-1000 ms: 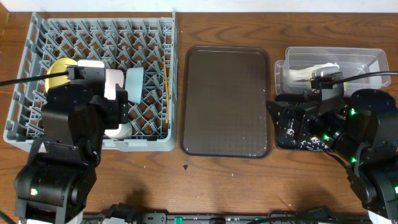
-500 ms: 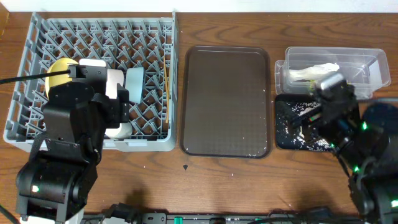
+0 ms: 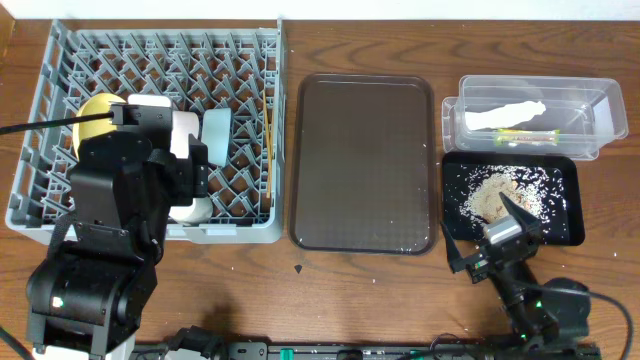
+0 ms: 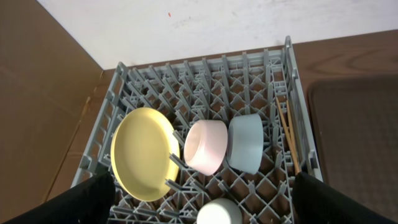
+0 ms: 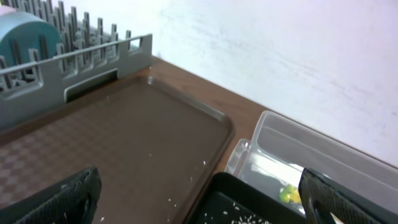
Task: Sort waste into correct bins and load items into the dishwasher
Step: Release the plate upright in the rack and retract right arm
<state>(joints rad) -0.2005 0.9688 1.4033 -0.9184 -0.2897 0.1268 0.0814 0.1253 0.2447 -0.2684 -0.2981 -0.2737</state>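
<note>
Left gripper (image 4: 204,190) spread wide and empty above the rack (image 4: 205,74), yellow plate (image 4: 143,152), white bowl (image 4: 205,146), blue bowl (image 4: 245,142), cup (image 4: 219,213) and chopsticks (image 4: 288,134) inside, right gripper (image 5: 199,180) spread wide too, crumbs (image 3: 495,192) in the black tray (image 3: 565,225), wrapper (image 3: 505,113) and packet (image 3: 528,133) in the clear tub (image 3: 540,80)

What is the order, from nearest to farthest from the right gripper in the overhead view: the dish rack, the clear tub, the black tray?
1. The black tray: right side, just beside the right gripper.
2. The clear tub: right side, beyond the black tray.
3. The dish rack: far left side.
</note>
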